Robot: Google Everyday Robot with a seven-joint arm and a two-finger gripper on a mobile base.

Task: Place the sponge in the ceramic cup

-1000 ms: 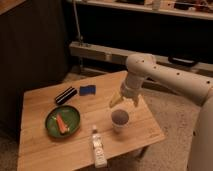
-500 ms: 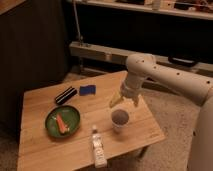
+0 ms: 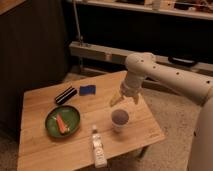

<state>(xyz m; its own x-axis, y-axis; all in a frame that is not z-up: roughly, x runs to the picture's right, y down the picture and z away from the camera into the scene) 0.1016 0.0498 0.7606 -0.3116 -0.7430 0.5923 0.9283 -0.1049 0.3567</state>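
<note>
The deep blue sponge (image 3: 87, 90) lies flat on the wooden table (image 3: 45, 145), toward its far side. The pale ceramic cup (image 3: 120, 119) with a dark inside stands upright near the table's right front. My gripper (image 3: 125, 98) hangs just above and behind the cup, well to the right of the sponge. Its yellowish fingertips (image 3: 115, 100) point downward and hold nothing that I can see.
A black ribbed bar (image 3: 65, 95) lies left of the sponge. A green plate (image 3: 63, 120) with an orange item sits at the left front. A white bottle (image 3: 97, 147) lies near the front edge. Shelving and a metal rail stand behind the table.
</note>
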